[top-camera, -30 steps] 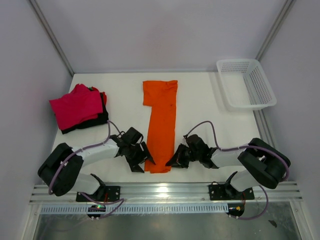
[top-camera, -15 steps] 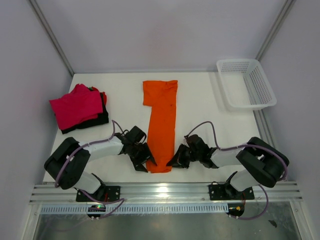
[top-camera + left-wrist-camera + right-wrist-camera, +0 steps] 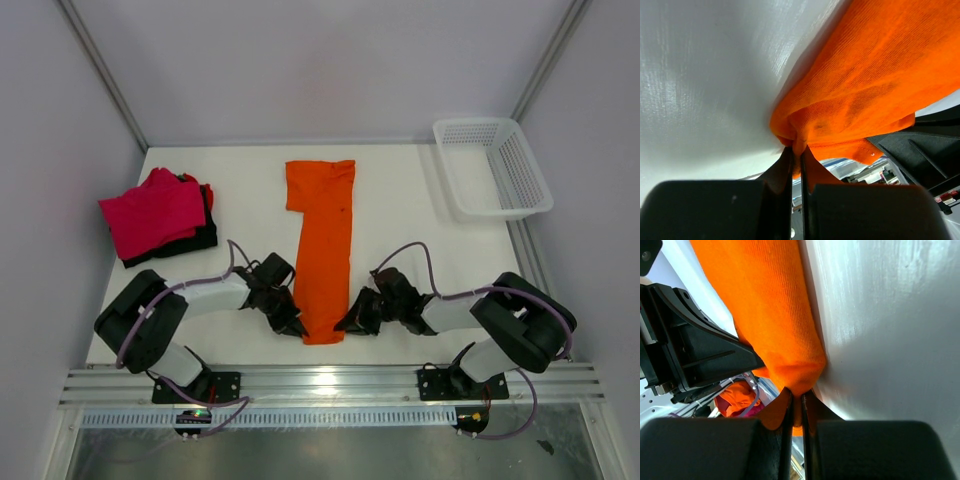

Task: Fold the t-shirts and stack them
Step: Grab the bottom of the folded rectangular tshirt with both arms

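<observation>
Pinching both near corners of orange shirt (image 3: 322,235): left gripper (image 3: 799,151) jaws pressed on left corner, right gripper (image 3: 800,394) on right. Shirt centred between arms, long axis straight away from jaws; both equally near

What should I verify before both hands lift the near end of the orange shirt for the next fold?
1. Left hand shut on the near left corner of the orange shirt: ok.
2. Right hand shut on the near right corner: ok.
3. Shirt lies as a long flat strip on the table: ok.
4. Fold path to the far end is free; the pink shirt lies on the black shirt at the left, and the basket sits at the far right: ok.
5. All cloth layers caught in each grip: cannot tell.
</observation>
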